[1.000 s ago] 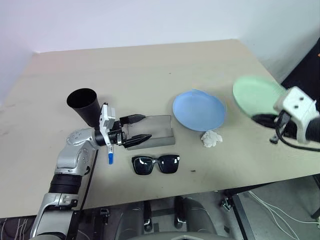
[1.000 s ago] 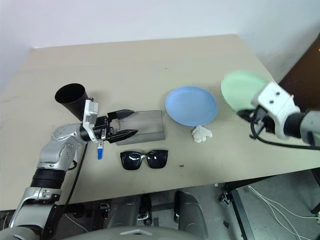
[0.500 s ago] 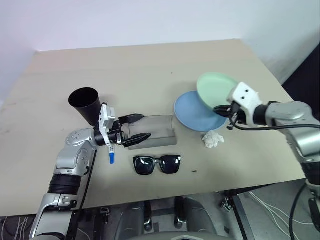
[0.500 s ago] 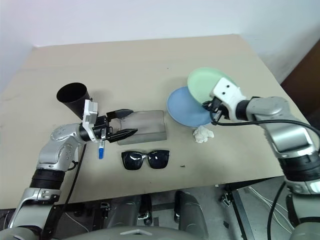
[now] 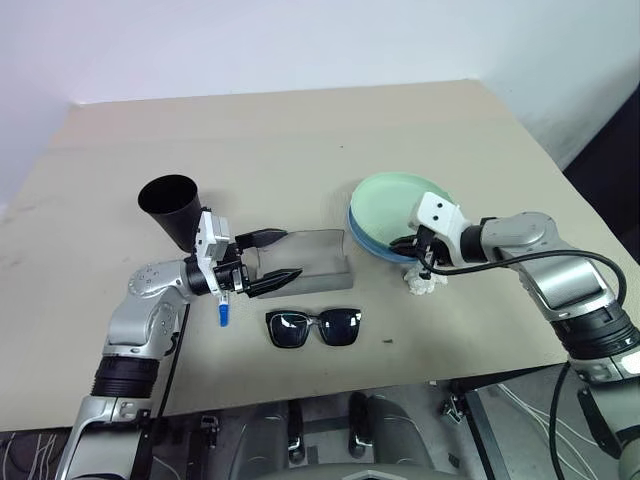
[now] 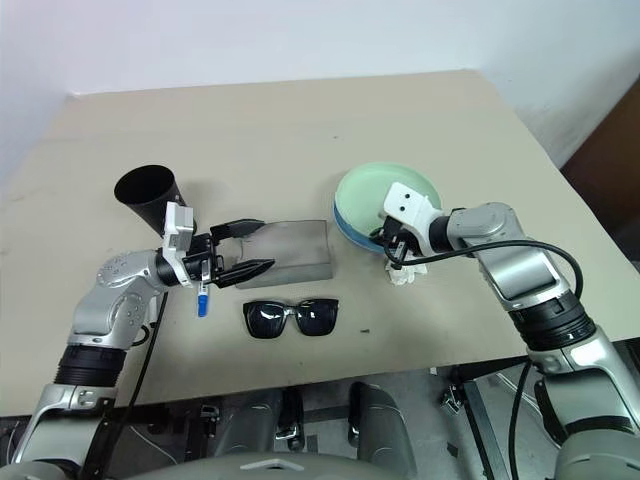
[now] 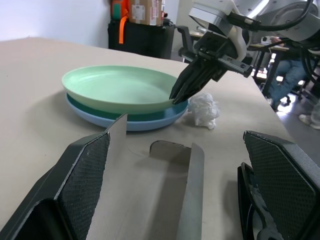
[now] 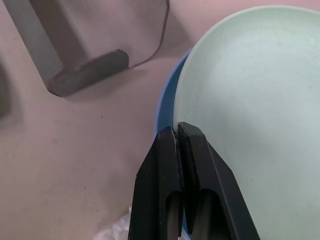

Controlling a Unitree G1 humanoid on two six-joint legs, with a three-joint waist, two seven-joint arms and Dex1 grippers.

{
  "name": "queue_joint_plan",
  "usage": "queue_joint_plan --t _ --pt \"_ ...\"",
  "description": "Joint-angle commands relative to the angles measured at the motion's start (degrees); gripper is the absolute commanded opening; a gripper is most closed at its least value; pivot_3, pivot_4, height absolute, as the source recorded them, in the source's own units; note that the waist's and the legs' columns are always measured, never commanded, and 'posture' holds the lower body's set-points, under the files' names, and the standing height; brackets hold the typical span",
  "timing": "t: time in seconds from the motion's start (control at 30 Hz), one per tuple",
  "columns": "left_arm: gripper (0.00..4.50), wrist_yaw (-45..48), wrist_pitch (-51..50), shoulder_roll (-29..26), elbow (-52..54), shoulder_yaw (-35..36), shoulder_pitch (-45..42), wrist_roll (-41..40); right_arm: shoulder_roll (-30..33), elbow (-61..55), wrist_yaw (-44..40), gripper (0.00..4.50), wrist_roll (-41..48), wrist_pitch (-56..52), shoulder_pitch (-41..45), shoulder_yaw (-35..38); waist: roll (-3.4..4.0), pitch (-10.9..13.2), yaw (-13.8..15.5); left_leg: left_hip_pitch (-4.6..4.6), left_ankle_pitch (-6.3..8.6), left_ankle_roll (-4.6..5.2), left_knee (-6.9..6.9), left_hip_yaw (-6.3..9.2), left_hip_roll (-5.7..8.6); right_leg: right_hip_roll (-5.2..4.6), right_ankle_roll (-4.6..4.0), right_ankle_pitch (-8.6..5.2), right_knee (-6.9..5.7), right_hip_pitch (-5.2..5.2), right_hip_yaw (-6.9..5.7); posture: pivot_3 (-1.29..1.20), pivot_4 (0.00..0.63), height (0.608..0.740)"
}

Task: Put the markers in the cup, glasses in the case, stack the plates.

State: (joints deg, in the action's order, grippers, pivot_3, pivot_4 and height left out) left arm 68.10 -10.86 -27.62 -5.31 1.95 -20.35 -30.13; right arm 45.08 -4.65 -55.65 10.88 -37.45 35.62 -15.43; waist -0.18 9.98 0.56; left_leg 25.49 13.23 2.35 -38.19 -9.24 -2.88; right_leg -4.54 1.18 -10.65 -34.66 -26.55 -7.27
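The pale mint plate [image 5: 400, 205] rests on the light blue plate [image 7: 145, 123], and my right gripper [image 8: 178, 129] is shut on the mint plate's near rim. My left gripper [image 5: 273, 257] is open, its fingers level and straddling the left end of the grey case [image 5: 312, 262]. The black sunglasses [image 5: 313, 327] lie just in front of the case. A blue-capped marker [image 5: 222, 313] lies beneath my left wrist. The black cup [image 5: 168, 206] stands behind the left hand, upright.
A crumpled white tissue [image 5: 421, 283] lies just in front of the plates, under my right hand. The beige table [image 5: 300, 140] stretches bare behind the objects; its front edge runs close below the sunglasses.
My right arm swung in from the right with the mint plate and lowered it onto the blue plate. The left arm and the case stayed put.
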Motion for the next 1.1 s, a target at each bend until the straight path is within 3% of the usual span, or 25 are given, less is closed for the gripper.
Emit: queue_joint_plan --t 0.03,0.27,0.3,0.37,0.73,1.1 --pt "4.5 -1.63 -0.08 0.18 2.82 2.1 -0.4 -1.53 -0.32 -2.04 -0.92 0.04 -0.22 -0.42 1.15 0.15 0.0 0.0 0.0 0.0 0.0 0.0 0.0 0.0 0.0 0.0 0.0 0.0 0.0 0.0 0.0 0.0 0.15 0.74" --pt "4.5 -2.43 -0.25 0.24 3.31 2.45 -0.53 -1.9 -0.16 -1.23 -1.73 0.04 -1.56 0.38 1.09 0.11 0.0 0.0 -0.01 -0.01 0.0 0.0 -0.02 -0.01 0.0 0.0 0.0 0.0 -0.06 -0.01 0.01 0.0 0.15 0.74" --pt "4.5 -2.33 -0.1 0.18 3.13 2.48 -0.47 -1.84 -0.1 -1.22 -1.86 0.24 -1.61 0.34 1.17 0.28 0.0 0.0 -0.01 -0.01 0.0 0.0 -0.03 -0.01 0.0 0.0 0.0 0.0 -0.08 -0.01 0.01 0.0 0.15 0.74" --pt "4.5 -2.48 0.88 0.33 2.62 2.64 -0.55 -1.38 0.04 -1.24 -2.0 0.66 -1.76 0.37 1.31 0.61 0.0 0.0 -0.01 -0.01 0.0 0.0 -0.03 -0.01 0.0 0.0 0.0 0.0 -0.1 -0.02 0.01 0.0 0.15 0.74" --pt "4.5 -1.26 2.78 0.07 0.75 2.49 -0.22 -1.04 1.58 -4.4 -2.84 4.41 2.68 -3.31 1.81 7.37 0.0 0.0 0.07 0.0 0.0 -0.01 -0.03 -0.03 0.0 -0.01 -0.01 -0.01 -0.1 -0.06 0.03 0.0 0.15 0.74" --pt "4.5 -0.79 4.52 -0.08 -0.24 3.05 0.16 -0.71 9.03 -11.71 -4.0 4.46 12.66 -11.31 -13.8 23.34 0.0 0.0 0.03 0.01 0.01 0.0 0.0 -0.02 0.01 -0.03 0.0 -0.02 -0.03 -0.04 0.03 0.0 0.15 0.74"
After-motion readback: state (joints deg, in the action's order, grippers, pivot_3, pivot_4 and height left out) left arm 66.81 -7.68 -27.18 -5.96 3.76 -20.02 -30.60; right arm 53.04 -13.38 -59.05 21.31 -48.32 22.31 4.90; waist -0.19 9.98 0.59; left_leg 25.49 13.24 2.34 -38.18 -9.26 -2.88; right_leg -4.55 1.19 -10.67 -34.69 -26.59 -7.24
